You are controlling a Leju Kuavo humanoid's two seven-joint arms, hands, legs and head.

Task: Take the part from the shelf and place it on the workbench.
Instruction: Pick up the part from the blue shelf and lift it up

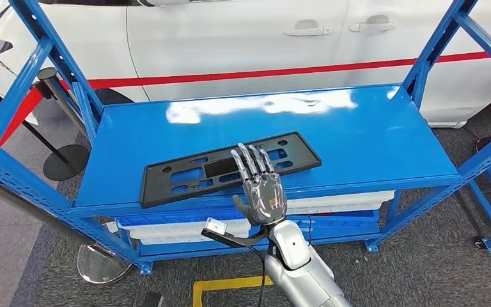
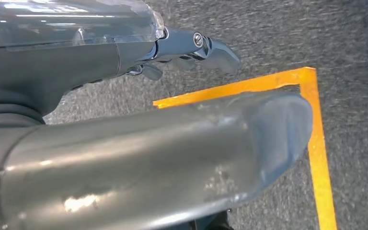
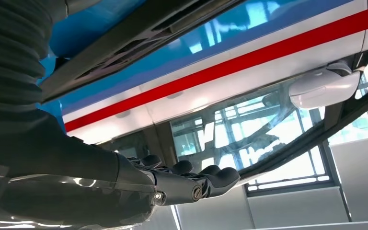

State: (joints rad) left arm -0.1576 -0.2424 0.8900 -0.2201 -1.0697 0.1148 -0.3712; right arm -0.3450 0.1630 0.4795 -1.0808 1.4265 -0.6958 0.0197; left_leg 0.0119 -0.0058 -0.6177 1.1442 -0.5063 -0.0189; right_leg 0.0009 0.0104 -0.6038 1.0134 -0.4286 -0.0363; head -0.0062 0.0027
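The part is a flat black plate with several cut-outs, lying near the front edge of the blue shelf. My right hand reaches up from below with its fingers stretched out flat over the plate's right half and its thumb off to the side, below the shelf's front edge. It holds nothing. In the right wrist view the right hand's dark fingers extend straight, beneath the shelf's blue edge. My left hand hangs over grey carpet, thumb and fingers apart, with nothing in it.
A white car with a red stripe stands right behind the shelf. Blue uprights frame both sides. White bins sit on the level below. Stanchion bases stand at the left. Yellow floor tape marks the carpet.
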